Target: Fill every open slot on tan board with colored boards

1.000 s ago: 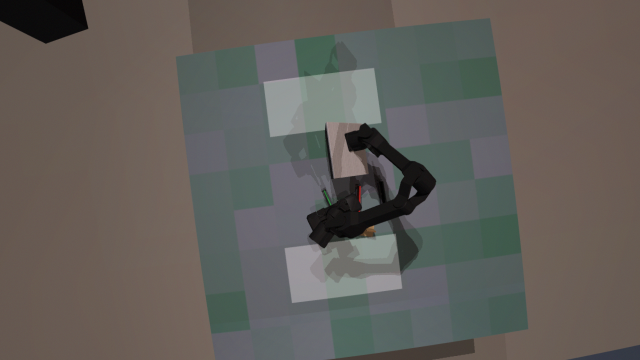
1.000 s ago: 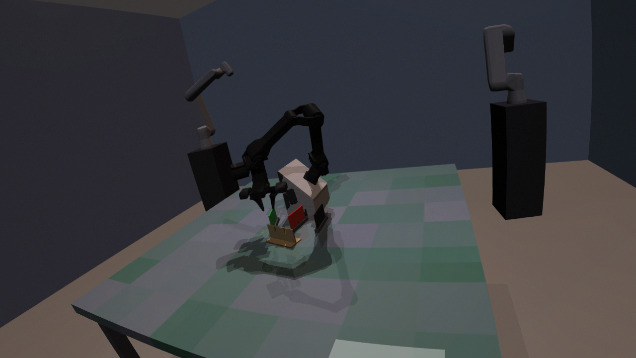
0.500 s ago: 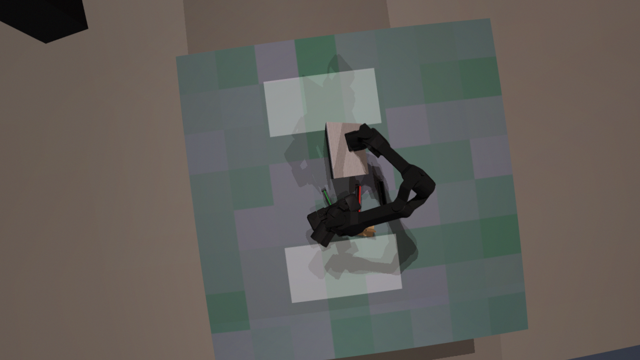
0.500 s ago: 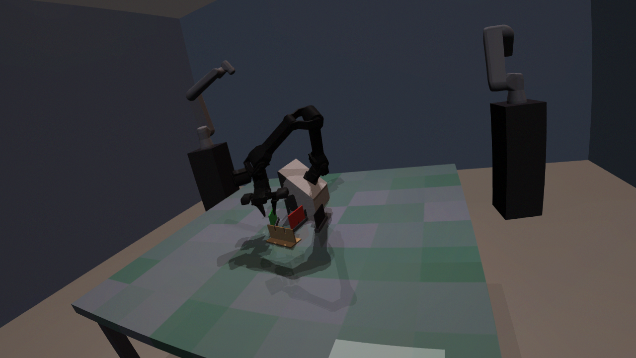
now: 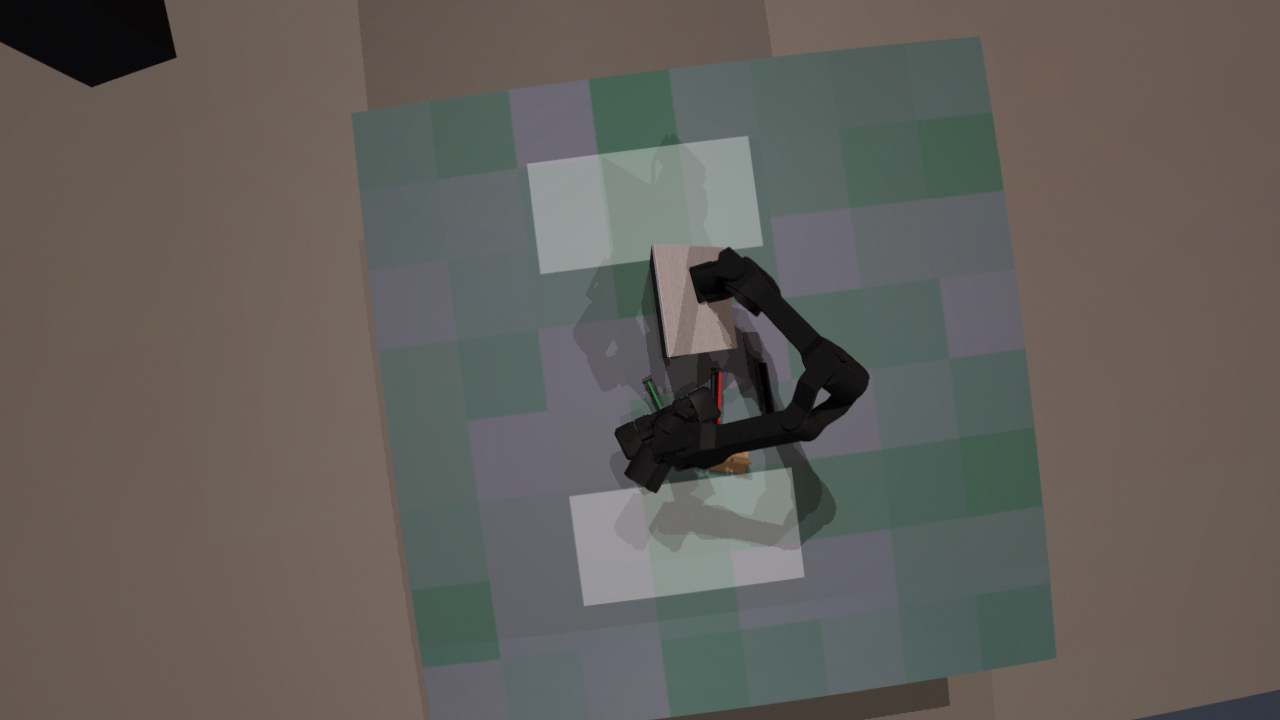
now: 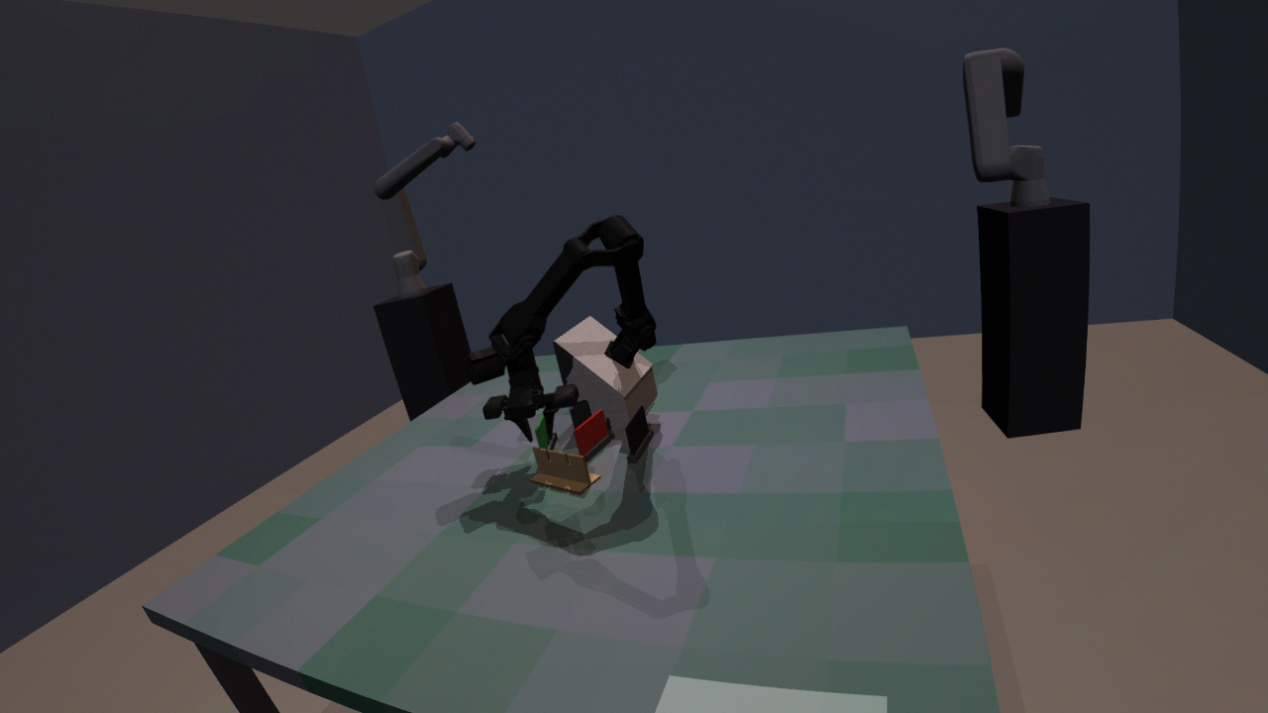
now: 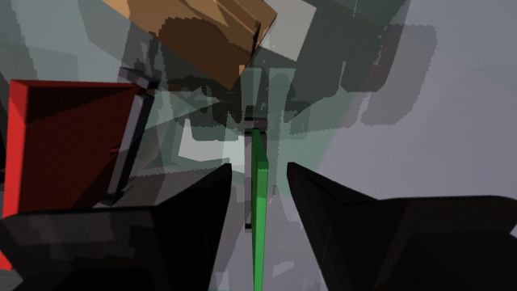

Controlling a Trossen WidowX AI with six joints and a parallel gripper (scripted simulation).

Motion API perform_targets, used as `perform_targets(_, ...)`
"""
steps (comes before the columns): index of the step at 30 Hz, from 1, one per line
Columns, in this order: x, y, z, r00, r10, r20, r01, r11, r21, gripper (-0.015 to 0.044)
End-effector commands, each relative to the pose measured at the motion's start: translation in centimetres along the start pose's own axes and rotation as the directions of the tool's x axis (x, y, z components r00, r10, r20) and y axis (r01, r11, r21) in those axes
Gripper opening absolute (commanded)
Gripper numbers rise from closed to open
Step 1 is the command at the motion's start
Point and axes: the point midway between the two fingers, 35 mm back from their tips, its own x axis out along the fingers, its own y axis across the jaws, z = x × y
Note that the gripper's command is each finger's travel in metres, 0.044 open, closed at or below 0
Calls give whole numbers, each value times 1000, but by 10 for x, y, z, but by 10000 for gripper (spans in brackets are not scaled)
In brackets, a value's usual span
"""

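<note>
My gripper (image 6: 541, 436) (image 7: 259, 169) points down and is open, its fingers apart on either side of the green board (image 5: 655, 394) (image 6: 541, 432) (image 7: 260, 210). A gap shows on both sides of that board. The green board stands upright in its dark holder (image 7: 248, 182). The red board (image 5: 718, 394) (image 6: 591, 433) (image 7: 16, 162) stands in its own holder (image 7: 131, 145) beside it. A black board (image 6: 637, 432) (image 5: 765, 385) stands farther along. The tan board (image 6: 563, 465) (image 5: 735, 462) stands near the green board, with two narrow open slots in its top edge. The green board's notch is hidden.
A pale block (image 5: 684, 331) (image 6: 589, 341) stands behind the holders, with the arm's base end at it. White rectangles (image 5: 572, 214) (image 5: 617, 573) lie on the patchwork table (image 5: 966, 358). Grey arms on black pedestals (image 6: 1032, 310) (image 6: 421, 355) stand beyond the table.
</note>
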Motion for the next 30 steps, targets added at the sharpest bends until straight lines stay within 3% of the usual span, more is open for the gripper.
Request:
perform_targets(1,8,2,-2,1000,10,1,-10,1000,12,185)
perform_targets(8,16,2,-2,1000,11,1,-11,1000,12,185)
perform_targets(15,16,2,-2,1000,11,1,-11,1000,12,1)
perform_targets(30,4,1,-2,1000,10,1,-10,1000,12,0)
